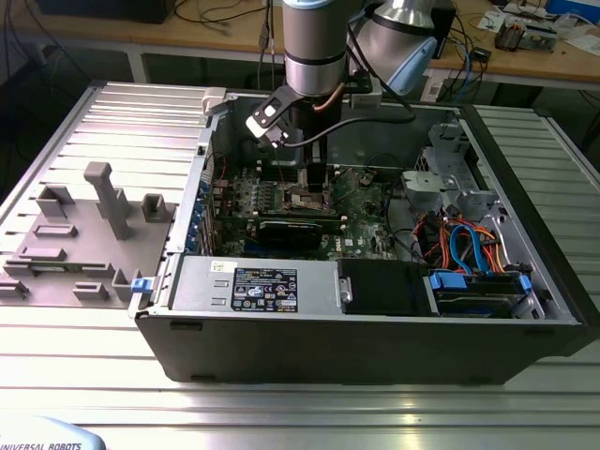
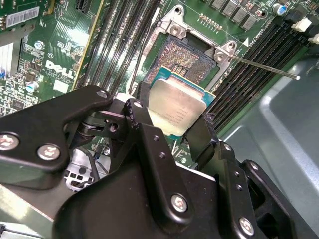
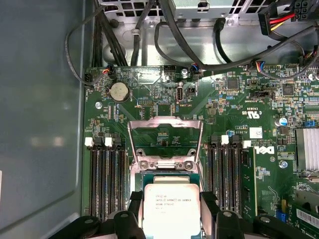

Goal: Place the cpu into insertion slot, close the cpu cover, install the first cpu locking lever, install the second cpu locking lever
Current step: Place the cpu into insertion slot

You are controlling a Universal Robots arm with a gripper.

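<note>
Right, the jaws are clenched on the cpu (image 2: 175, 107), with a black finger (image 2: 142, 117) on each of two opposite edges. That leaves the silvery lid facing up and nothing touching the contact side. In both wrist views the chip hangs just above the insertion slot (image 2: 185, 56), over its nearer edge and a touch tilted. I judge it not yet seated, because the slot's dark pin field lies bare beyond it. Gripping by the edges makes sense here: the chip can go down flat with nothing trapped beneath it.

Past the slot, in the first wrist view, the cpu cover (image 3: 165, 141) stands swung up from the slot's far side, its square window open and well out of the chip's way. From one corner of the slot a thin locking lever (image 2: 264, 67) sticks out loose and unlatched, which is likely what lets the cover stand open. Black memory slots (image 3: 106, 174) run in rows on both sides of the slot, on the green motherboard (image 3: 149, 94).

Further out, in the exterior view, the arm (image 1: 314, 47) drops straight down over the slot into the open computer case (image 1: 375, 328). The case lies on its side on the slatted metal desk (image 1: 525, 403), so the board faces up. Well apart from the slot, outside the case, sits a grey fixture tray (image 1: 84, 234).
</note>
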